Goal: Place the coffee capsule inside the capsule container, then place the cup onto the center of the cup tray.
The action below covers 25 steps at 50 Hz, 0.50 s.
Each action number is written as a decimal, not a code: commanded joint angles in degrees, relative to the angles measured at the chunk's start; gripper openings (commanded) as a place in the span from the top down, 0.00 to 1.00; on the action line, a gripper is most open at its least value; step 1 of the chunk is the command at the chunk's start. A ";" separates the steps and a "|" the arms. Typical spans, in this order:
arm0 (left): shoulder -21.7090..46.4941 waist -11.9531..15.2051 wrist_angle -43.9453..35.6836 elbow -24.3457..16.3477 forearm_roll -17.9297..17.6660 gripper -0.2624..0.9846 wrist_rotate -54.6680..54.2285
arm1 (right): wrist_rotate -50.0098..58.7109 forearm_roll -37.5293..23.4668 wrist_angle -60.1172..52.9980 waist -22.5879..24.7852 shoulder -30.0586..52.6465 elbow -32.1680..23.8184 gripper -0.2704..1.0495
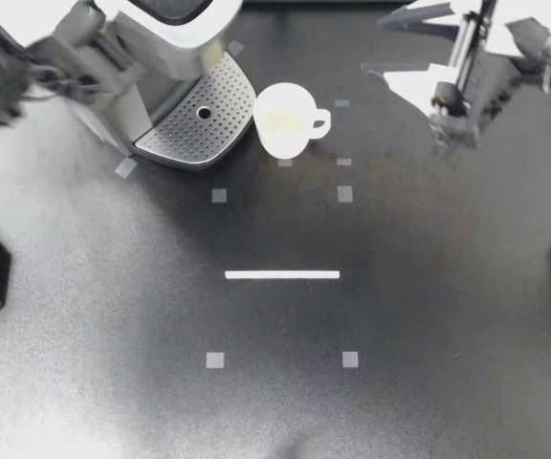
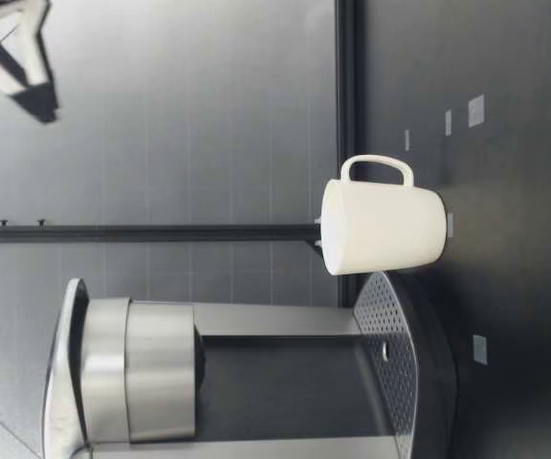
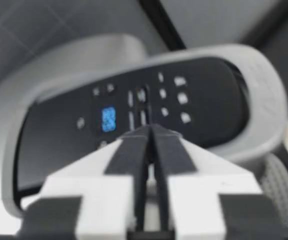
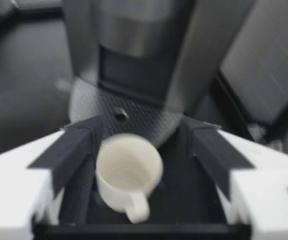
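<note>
A white cup (image 1: 285, 120) stands upright on the table, right beside the machine's perforated cup tray (image 1: 199, 120), with its handle away from the tray. My right gripper (image 1: 376, 43) hangs open at the back right, apart from the cup. In the right wrist view the cup (image 4: 129, 170) lies ahead, framed by the open fingers (image 4: 74, 150) and untouched. My left gripper (image 1: 84, 24) is over the coffee machine. Its tips (image 3: 149, 132) are shut with nothing between them, just above the black control panel (image 3: 134, 110). No capsule shows in any view.
The coffee machine (image 1: 161, 38) fills the back left, and its head (image 2: 142, 373) overhangs the tray (image 2: 390, 354). The cup (image 2: 381, 229) stands next to that tray. A white tape strip (image 1: 282, 274) and small grey tape squares mark the table.
</note>
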 commanded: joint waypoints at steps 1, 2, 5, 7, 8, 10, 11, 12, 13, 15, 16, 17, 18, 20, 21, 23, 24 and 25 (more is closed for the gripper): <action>-1.05 -1.41 4.13 -5.54 -5.45 0.70 2.72 | -1.05 -0.18 3.60 -2.11 1.23 -3.08 0.32; -1.14 -1.49 4.83 -6.33 -6.59 0.70 3.34 | -1.58 -0.18 4.75 -2.46 1.76 -3.43 0.32; -1.32 -1.58 7.03 -8.79 -10.46 0.70 5.27 | -3.60 -0.09 7.65 -2.81 3.52 -4.75 0.32; -1.49 -1.58 8.00 -10.11 -12.92 0.70 6.59 | -5.36 0.00 9.49 -2.72 4.83 -5.80 0.32; -1.58 -1.58 8.17 -10.55 -13.80 0.70 7.21 | -6.06 0.00 10.20 -2.81 5.27 -6.15 0.32; -1.85 -1.58 8.35 -11.34 -15.56 0.71 8.35 | -7.65 0.26 11.69 -2.90 6.42 -7.03 0.32; -1.93 -1.58 8.26 -11.69 -16.08 0.70 8.70 | -8.35 0.44 12.30 -2.99 6.86 -7.38 0.32; -2.20 -1.58 8.26 -11.87 -16.52 0.70 9.05 | -8.96 0.70 12.83 -3.08 7.38 -7.65 0.32; -2.37 -1.58 8.26 -12.13 -16.96 0.71 9.40 | -9.67 1.05 13.36 -3.08 7.91 -8.00 0.32; -3.08 -1.58 8.26 -12.39 -17.67 0.71 9.76 | -11.07 1.76 14.77 -3.34 9.32 -8.61 0.32; -3.43 -1.58 8.26 -12.30 -17.75 0.71 9.84 | -11.60 2.11 15.29 -3.52 9.93 -8.96 0.32; -3.87 -1.58 8.26 -12.22 -17.84 0.71 9.84 | -12.30 2.46 15.91 -3.69 10.55 -9.23 0.32; -4.22 -1.58 8.26 -12.13 -17.84 0.71 9.84 | -13.01 2.99 16.35 -3.78 11.25 -9.49 0.32; -4.83 -1.58 8.26 -11.78 -17.84 0.71 9.84 | -14.85 4.22 17.67 -4.13 13.10 -10.11 0.32; -5.10 -1.58 8.26 -11.60 -17.84 0.71 9.76 | -15.64 4.83 18.11 -4.48 13.89 -10.37 0.32; -5.71 -1.58 8.09 -11.16 -17.84 0.71 9.84 | -18.19 6.77 19.16 -5.19 15.73 -11.07 0.32; -5.98 -1.49 7.91 -10.99 -17.84 0.71 9.76 | -19.25 7.82 19.60 -5.63 16.52 -11.34 0.32; -6.15 -1.58 7.82 -10.72 -17.75 0.71 9.76 | -20.30 8.88 20.13 -6.06 17.31 -11.69 0.32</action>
